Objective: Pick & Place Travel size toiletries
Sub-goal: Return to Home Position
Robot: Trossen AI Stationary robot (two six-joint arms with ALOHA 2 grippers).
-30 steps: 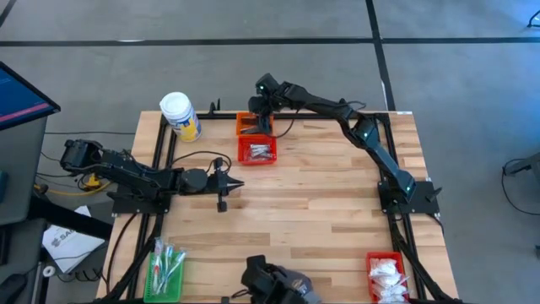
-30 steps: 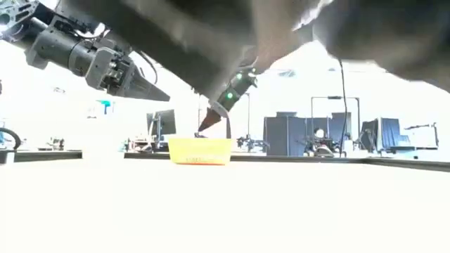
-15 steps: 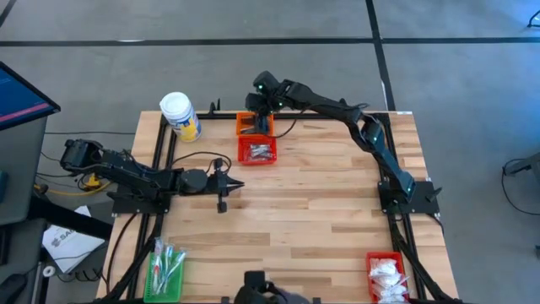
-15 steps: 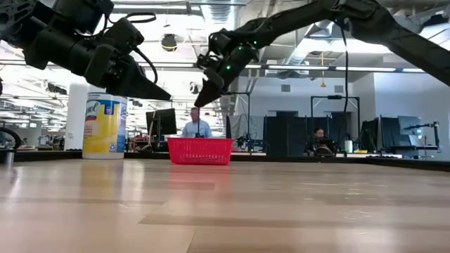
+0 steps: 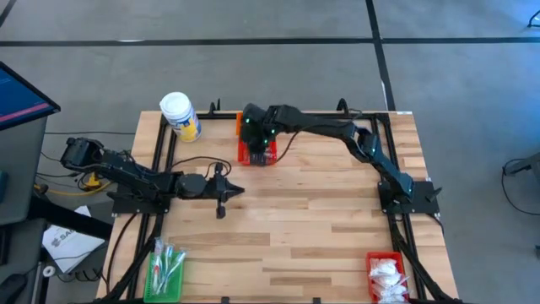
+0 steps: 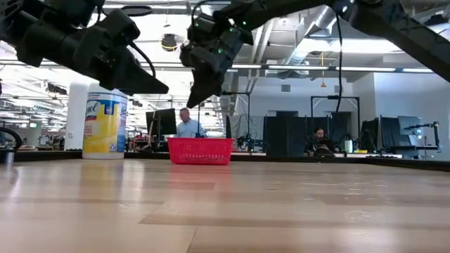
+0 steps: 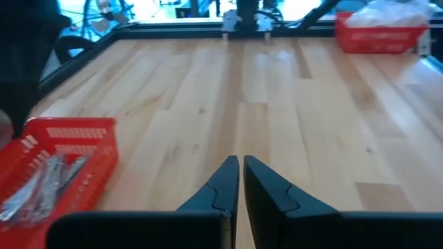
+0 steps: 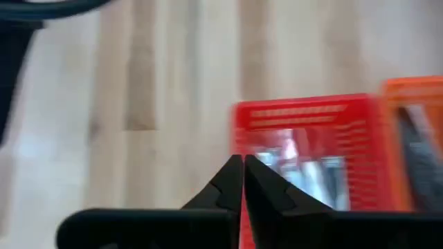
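I work at one big wooden table [image 5: 329, 211], and I have two dark arms. My left gripper [image 7: 240, 161] hangs over bare wood near the left side. Its two fingers are pressed together with nothing between them. My right gripper [image 8: 243, 161] hangs over the far middle of the table, above a red basket. Its two fingers are pressed together too, and they hold nothing. One big white jar [image 5: 180, 116] with a yellow label stands at the far left corner. I count four little baskets: two red, one orange, one green. The far red basket [image 8: 297, 114] holds shiny silver sachets [image 8: 315, 162], too heaped up to count. The orange basket [image 8: 412, 86] sits just beside it with a dark thin thing [image 8: 413, 145] inside. The green basket [image 5: 154, 283] at the near left corner holds a few clear sticks [image 5: 169, 260]. The other red basket [image 5: 369, 268], at the near right corner, is full of white packets [image 5: 386, 272].
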